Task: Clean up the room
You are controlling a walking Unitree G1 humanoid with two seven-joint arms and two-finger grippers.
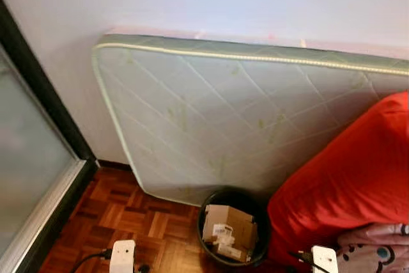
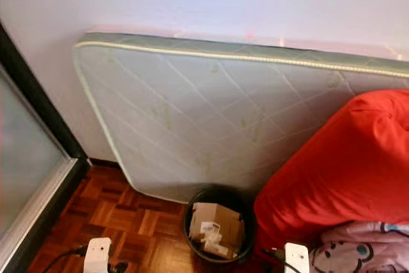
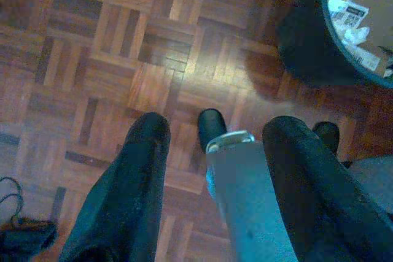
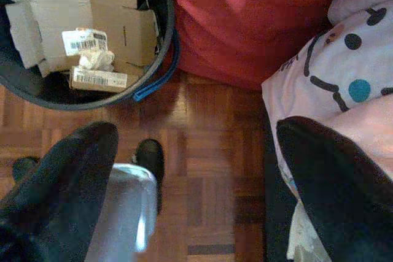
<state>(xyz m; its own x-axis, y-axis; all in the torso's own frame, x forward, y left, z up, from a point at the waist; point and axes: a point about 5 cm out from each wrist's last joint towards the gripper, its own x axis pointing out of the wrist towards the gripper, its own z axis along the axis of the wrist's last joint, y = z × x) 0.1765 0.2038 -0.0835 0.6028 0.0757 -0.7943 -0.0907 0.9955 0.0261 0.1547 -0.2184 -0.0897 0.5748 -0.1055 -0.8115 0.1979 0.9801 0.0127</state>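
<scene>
My left gripper (image 3: 212,151) and right gripper (image 4: 196,151) hang spread, empty, above glossy parquet (image 3: 123,59); ahead, the round black bin (image 4: 161,41) is cut off, holding crumpled cardboard (image 4: 92,23).

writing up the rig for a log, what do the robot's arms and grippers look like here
Each gripper, left gripper and right gripper, has two long, rounded black fingers. In the head views, white blocky wrist housings show, with thin black cables plugged into their sides.

Home bedroom: quilted pale-green mattress (image 1: 243,113) propped against white wall, brown parquet floor (image 1: 128,218), red fabric bedding (image 1: 351,183), black round wastebin (image 1: 231,228).
</scene>
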